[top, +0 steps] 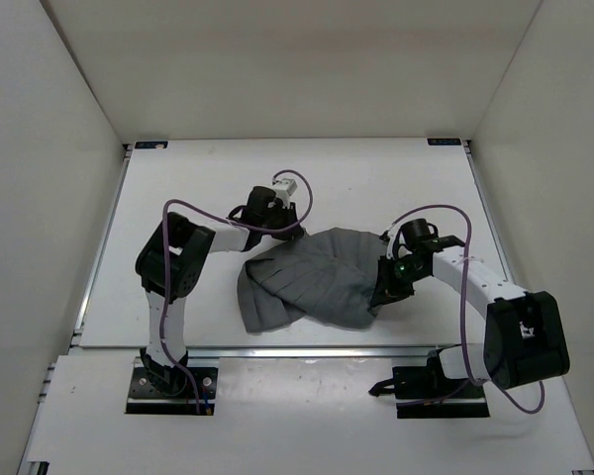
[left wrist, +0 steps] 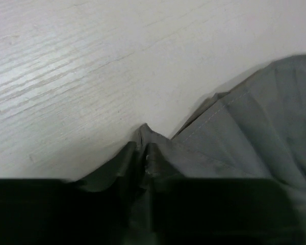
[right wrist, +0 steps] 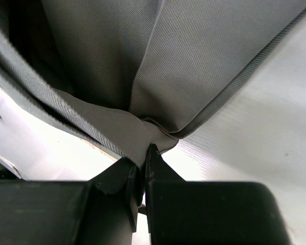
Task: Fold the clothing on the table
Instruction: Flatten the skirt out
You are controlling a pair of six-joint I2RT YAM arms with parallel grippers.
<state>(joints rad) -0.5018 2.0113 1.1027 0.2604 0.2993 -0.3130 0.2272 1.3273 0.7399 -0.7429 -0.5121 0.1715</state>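
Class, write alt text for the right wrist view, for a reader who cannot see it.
The right gripper has its black jaws shut on a bunched edge of the dark grey pleated fabric garment, which fills the upper frame. The flat white table shows at right.

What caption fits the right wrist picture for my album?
The right hand pinches a fold of the grey skirt, white table behind.

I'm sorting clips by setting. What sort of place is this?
Probably a robotics lab test cell: a white table boxed in by plain white walls, a left arm and right arm bolted at its near edge, and one piece of grey clothing.
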